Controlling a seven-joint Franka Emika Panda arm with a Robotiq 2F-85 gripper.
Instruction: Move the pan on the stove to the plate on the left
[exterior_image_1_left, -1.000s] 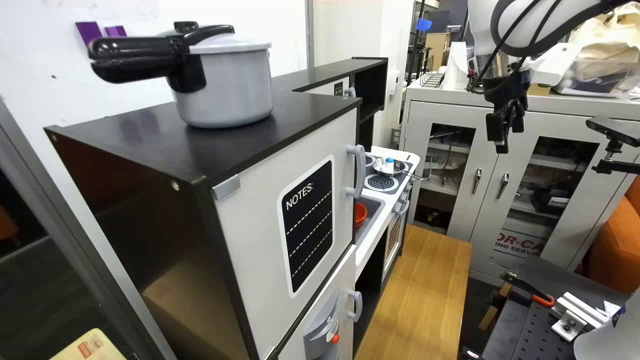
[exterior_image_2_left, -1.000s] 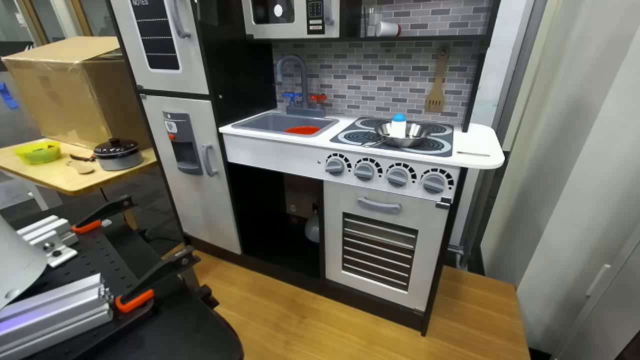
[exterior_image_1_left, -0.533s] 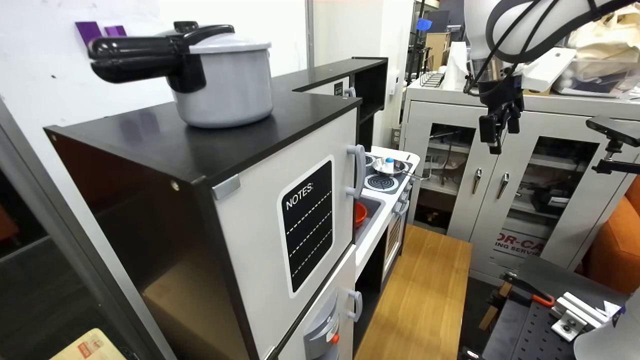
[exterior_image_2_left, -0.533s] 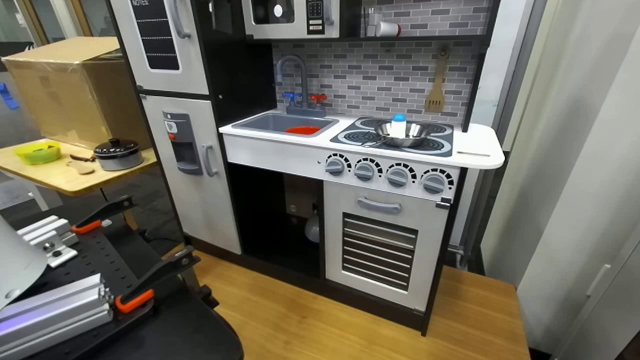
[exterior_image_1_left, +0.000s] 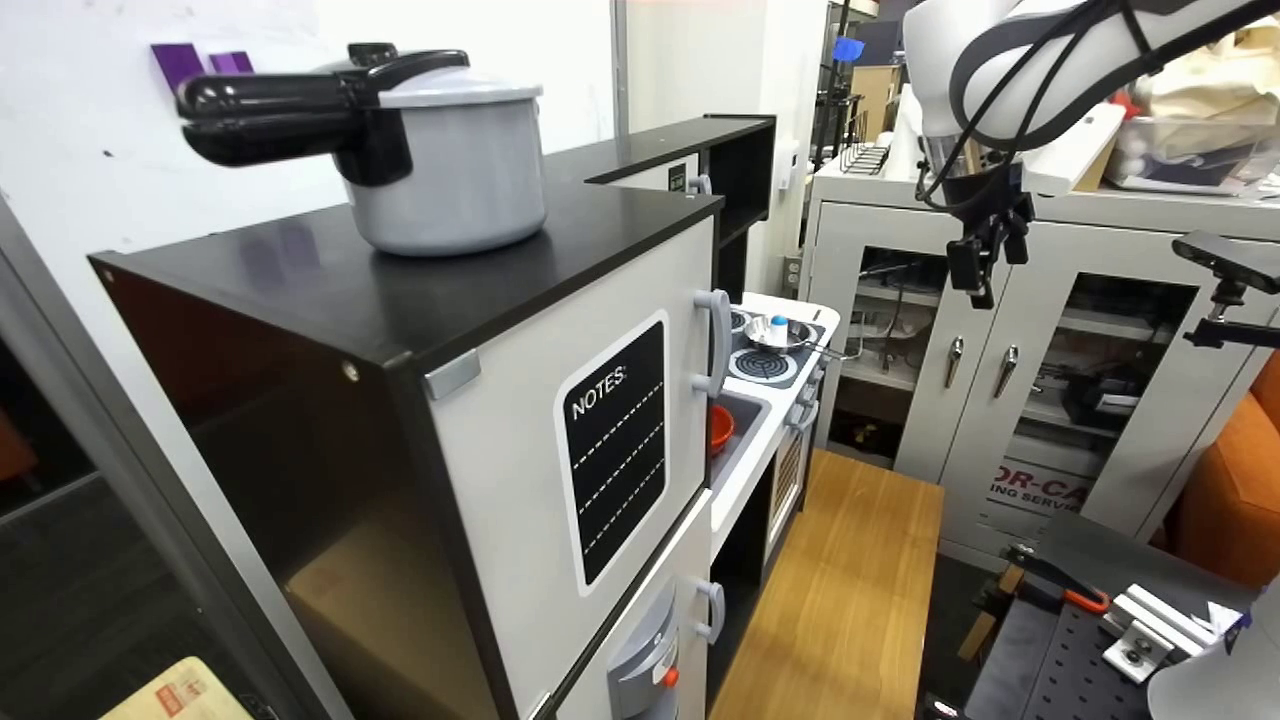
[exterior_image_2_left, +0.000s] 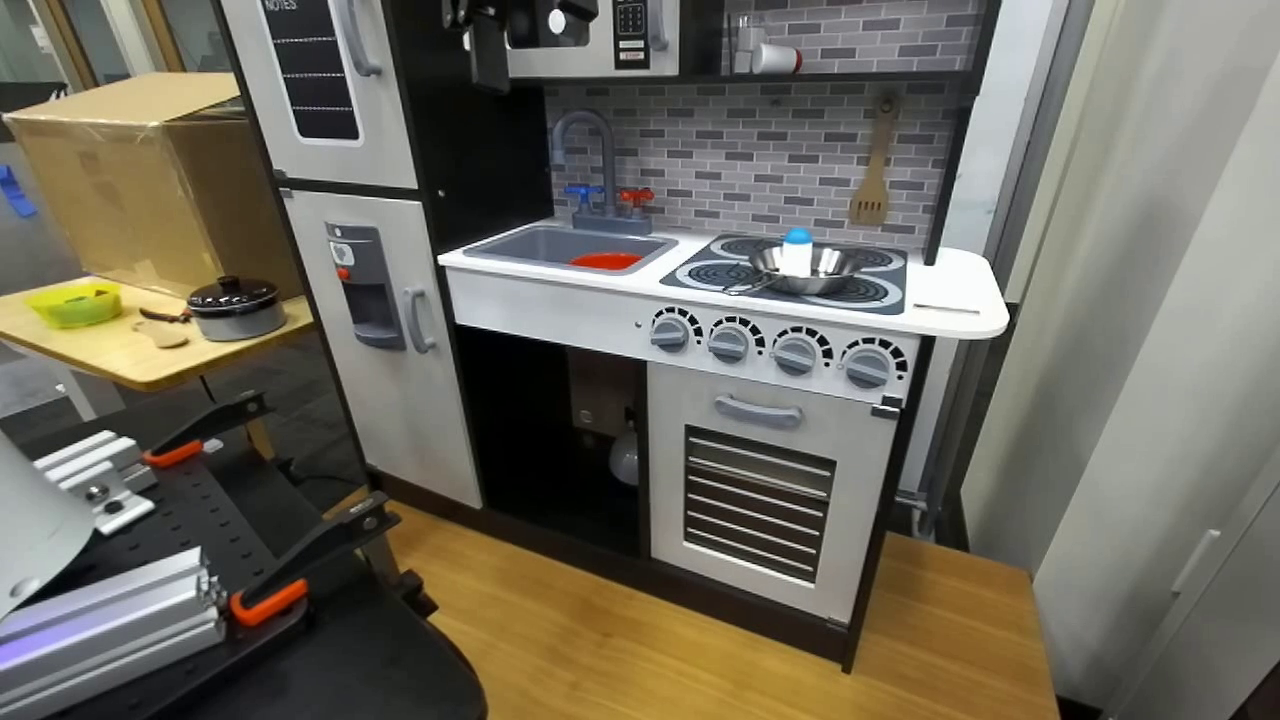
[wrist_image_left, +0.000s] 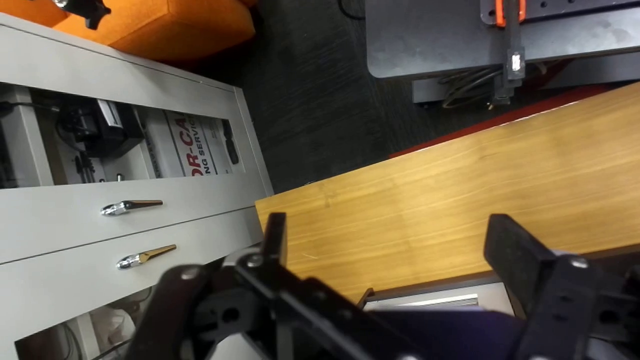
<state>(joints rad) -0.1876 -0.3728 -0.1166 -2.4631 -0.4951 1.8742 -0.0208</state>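
Observation:
The small silvery pan (exterior_image_2_left: 838, 270) sits on the stove (exterior_image_2_left: 690, 268), with a white and blue object (exterior_image_2_left: 797, 250) inside it. The pan (exterior_image_1_left: 795, 340) shows in both exterior views; its thin wire handle points out toward the stove's front. Round burner plates (exterior_image_2_left: 722, 274) lie on the cooktop to the left of the pan. No dish that is clearly a plate shows. My gripper (exterior_image_1_left: 980, 280) is high in the air, apart from the pan. It also shows at the top of an exterior view (exterior_image_2_left: 528, 52). In the wrist view (wrist_image_left: 390, 237) its fingers are wide apart with nothing between them.
A sink (exterior_image_2_left: 510, 245) with a red dish (exterior_image_2_left: 605, 260) is left of the stove. A tall fridge cabinet (exterior_image_1_left: 640, 260) with a grey pot (exterior_image_1_left: 455, 170) on top stands beside it. An upper shelf (exterior_image_2_left: 850, 76) overhangs the cooktop. A grey cabinet (exterior_image_1_left: 910, 215) stands behind the arm.
My arm and gripper have moved left in an exterior view and have come into sight at the top of an exterior view. The pan and the stove have not moved.

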